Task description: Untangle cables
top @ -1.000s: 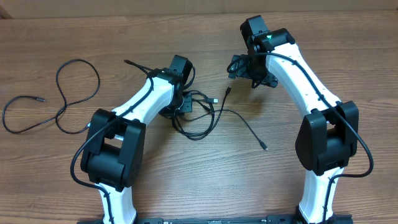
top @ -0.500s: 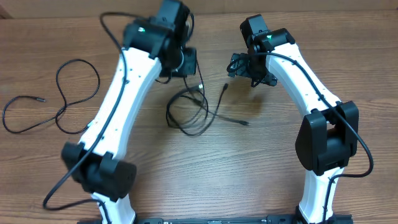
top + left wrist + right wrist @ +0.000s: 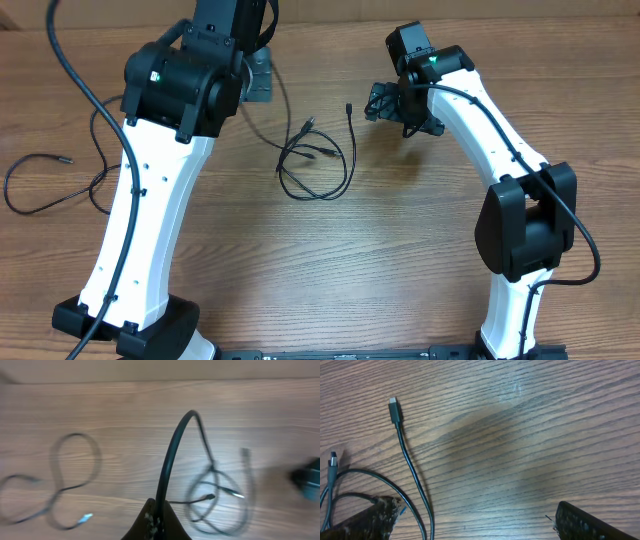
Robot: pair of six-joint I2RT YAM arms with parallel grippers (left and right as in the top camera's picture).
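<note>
Cable between left jaws, aloft

The tabletop is brown wood grain with fine streaks, and its dull, matt finish takes only a faint sheen. The cables have a thin black sheath, smooth and slightly shiny like plastic or rubber. One plug is dark plastic with a pale metal tip. The left arm and right arm wear smooth white plastic shells with a light gloss, joined by black matt housings. On the right pincer, the pads are dark, rough and speckled. The tip of the left pincer looks brownish and scuffed, with pale flecks.
</note>
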